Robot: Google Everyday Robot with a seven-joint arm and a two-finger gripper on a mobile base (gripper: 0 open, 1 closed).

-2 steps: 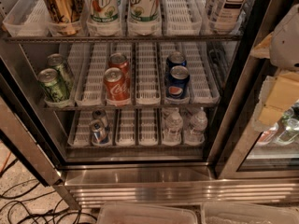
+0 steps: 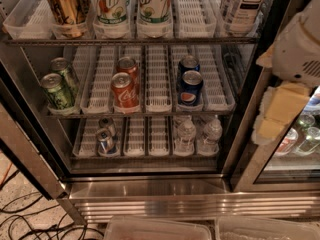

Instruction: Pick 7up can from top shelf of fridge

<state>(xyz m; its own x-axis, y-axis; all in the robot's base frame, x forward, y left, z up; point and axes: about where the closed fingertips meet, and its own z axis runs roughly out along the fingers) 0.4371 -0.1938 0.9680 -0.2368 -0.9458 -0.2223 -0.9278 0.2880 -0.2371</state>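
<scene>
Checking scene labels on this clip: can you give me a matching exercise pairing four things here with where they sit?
Things:
1. 7up cans
2. red cola cans
3. water bottles
4. gripper

Places:
A. bottom rack
B. right side, outside the shelves
C. top shelf
D. middle rack

Pairs: 1-C, 2-D, 3-A, 4-B

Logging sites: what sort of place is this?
Likely a shop or office pantry: a commercial drinks fridge stocked with cans, a 7up can on top; cables beside it. The gripper is at right.
</scene>
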